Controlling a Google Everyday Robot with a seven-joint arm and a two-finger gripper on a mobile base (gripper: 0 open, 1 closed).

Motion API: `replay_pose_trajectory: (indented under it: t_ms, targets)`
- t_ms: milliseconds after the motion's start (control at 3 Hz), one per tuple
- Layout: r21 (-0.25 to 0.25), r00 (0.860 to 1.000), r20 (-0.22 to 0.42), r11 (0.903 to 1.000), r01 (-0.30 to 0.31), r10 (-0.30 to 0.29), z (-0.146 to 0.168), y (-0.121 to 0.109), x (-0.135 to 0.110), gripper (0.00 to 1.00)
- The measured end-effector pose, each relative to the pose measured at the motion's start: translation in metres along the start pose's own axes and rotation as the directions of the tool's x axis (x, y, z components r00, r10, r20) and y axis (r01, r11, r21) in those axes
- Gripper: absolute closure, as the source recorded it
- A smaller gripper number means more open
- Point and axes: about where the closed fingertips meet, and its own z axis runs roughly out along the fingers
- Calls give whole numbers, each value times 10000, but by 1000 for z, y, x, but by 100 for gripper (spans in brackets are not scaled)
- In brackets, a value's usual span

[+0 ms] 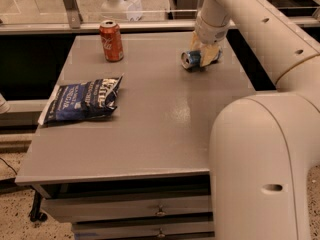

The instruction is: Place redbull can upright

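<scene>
Tool (204, 53) closing around sideways redbull can (191, 59)

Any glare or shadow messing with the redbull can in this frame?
Camera view: soft overhead glare sits mid-table, well short of the redbull can. The can lies on its side at the far right, evenly lit, with the gripper right at it. The surroundings beyond the table edges are dark.

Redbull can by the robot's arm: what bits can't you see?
Camera view: the redbull can lies sideways on the table; the end effector, at the far right, covers its middle.
Camera view: the can's lettering is too small to read.
Camera view: the arm hides the table's front right corner.
</scene>
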Motion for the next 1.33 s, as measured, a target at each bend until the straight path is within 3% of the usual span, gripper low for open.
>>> replay_pose_trajectory:
  t_ms: [333, 667, 1000, 1333]
  targets:
    - [4, 9999, 148, 10000, -75, 75, -10, -1, -7, 85]
    - [38, 9972, 634, 9992, -408, 404, -27, 2, -18, 100]
    - [530, 9811, 1658, 9925, -1100, 999, -54, 5, -31, 100]
    - [1554, 9322, 3218, 9620, -2246, 1656, -92, 13, -38, 100]
